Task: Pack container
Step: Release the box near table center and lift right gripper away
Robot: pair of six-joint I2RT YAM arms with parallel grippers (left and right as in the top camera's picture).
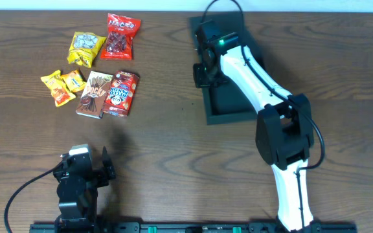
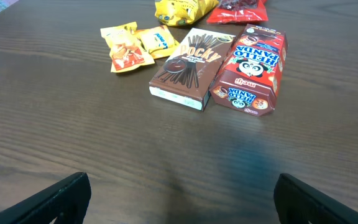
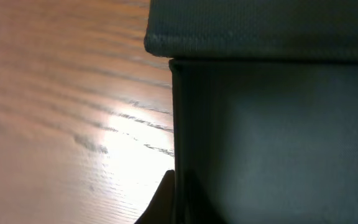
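On the brown wood-grain table (image 1: 173, 162), the matte dark rectangular cardboard container (image 1: 228, 107) lies open just right of centre, and the right gripper (image 1: 201, 71) has its jaws clamped on the container's left wall. The left gripper (image 2: 179, 214) hangs near the front left, jaws wide apart. Ahead of it lie a brown Pocky box (image 2: 185, 68), a red Hello Panda box (image 2: 250, 71) and small yellow packets (image 2: 132, 43), well apart from the container.

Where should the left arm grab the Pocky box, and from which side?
From above, fingers across the narrow width of the Pocky box at its near end. It lies flat, lengthwise to the left gripper. The Hello Panda box crowds its right edge, so room there looks tight.
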